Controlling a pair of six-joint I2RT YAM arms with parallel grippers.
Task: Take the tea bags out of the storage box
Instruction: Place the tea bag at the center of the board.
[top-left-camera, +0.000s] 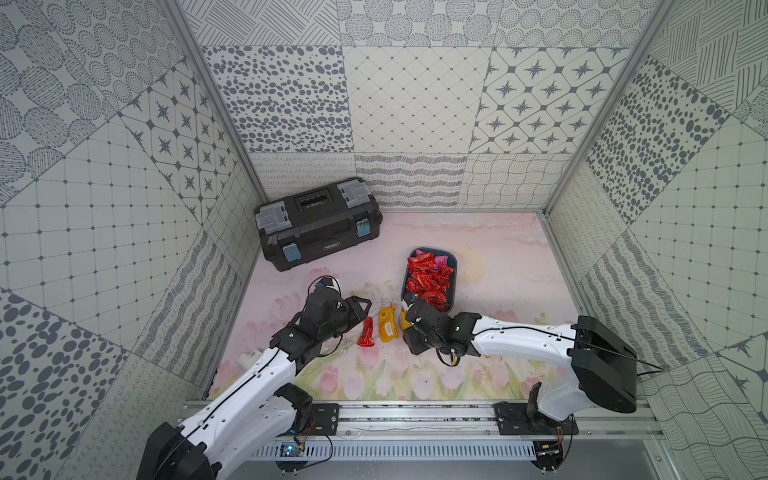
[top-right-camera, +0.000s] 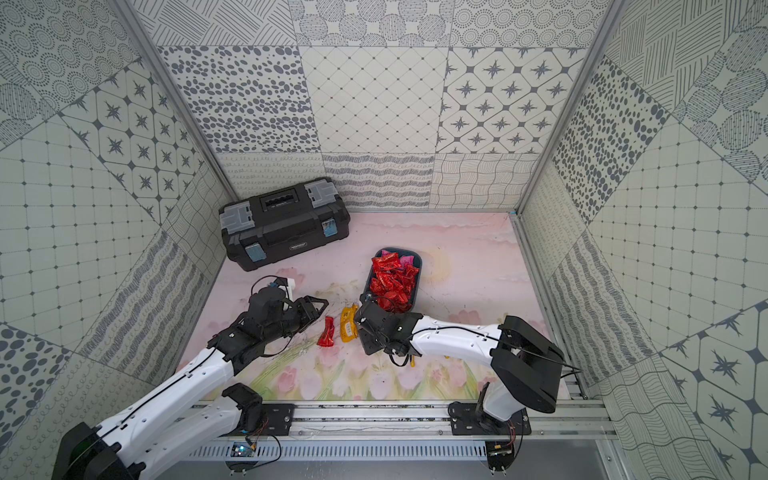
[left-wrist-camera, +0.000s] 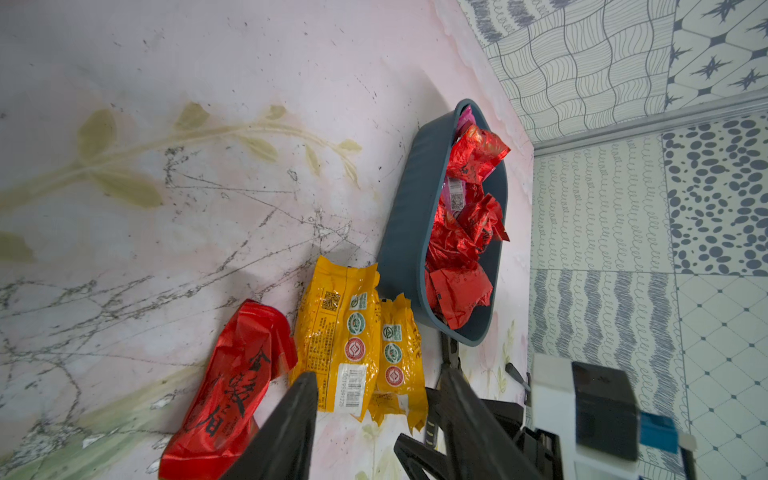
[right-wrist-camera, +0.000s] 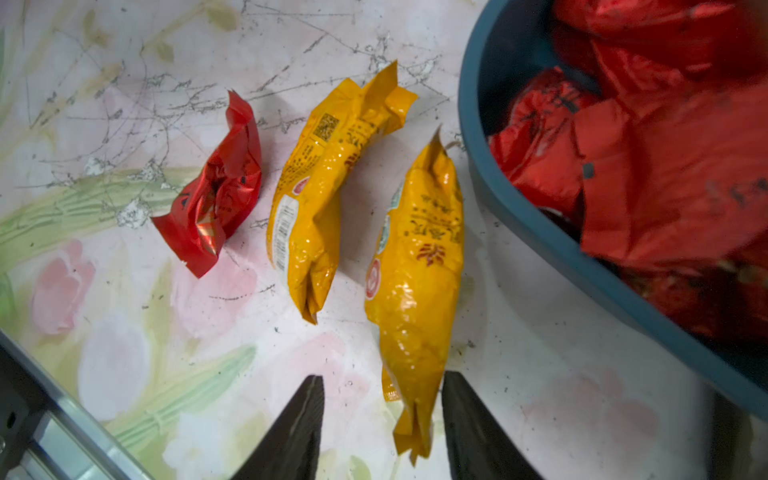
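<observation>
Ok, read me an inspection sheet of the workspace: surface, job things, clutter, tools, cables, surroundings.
Surface: floral mat, scuffed with dark marks.
Job's things: storage box upright, heaped with red tea bags, pink tea bags at its far end. Outside it on the mat lie a loose red tea bag, a middle yellow tea bag and a yellow tea bag nearest the box.
Clutter: black toolbox, lid down, by the back wall.
Tools: left tool open, empty; right tool open, astride the end of the yellow bag nearest the box.
Cables: black cable loop at the left wrist; black cable along the right arm.
Surroundings: patterned wall panels; front rail.
</observation>
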